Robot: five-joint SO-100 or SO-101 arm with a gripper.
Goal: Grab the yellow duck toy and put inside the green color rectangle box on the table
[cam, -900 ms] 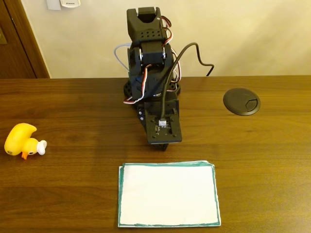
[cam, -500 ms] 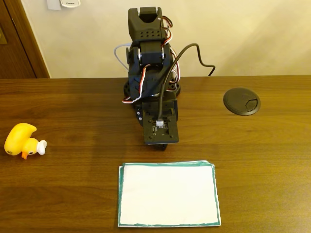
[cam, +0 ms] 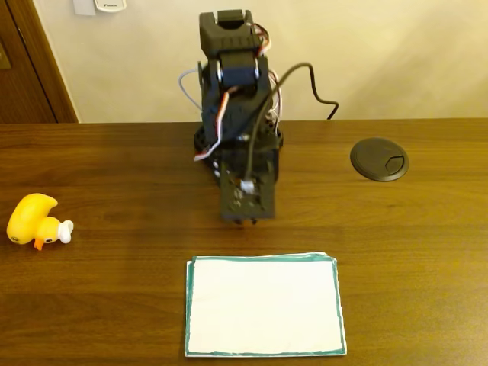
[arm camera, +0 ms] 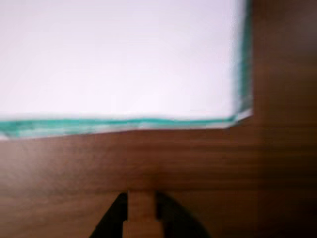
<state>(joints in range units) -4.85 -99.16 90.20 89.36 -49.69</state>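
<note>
Yellow duck toy (cam: 34, 220) lies on the tabletop (cam: 114, 168), far to the left of the end effector (cam: 245, 221) in the fixed view, well apart, beak toward the camera. End effector (arm camera: 141, 218) hangs low just behind the green color rectangle box (cam: 264, 306); fingertips look nearly together, nothing held. Judgement: next move needs a wide swing left.

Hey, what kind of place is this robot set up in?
Probably a home or office desk, not a lab: a brown wooden table with a round cable grommet, pushed against a plain beige wall, with a wooden door frame at left.
</note>
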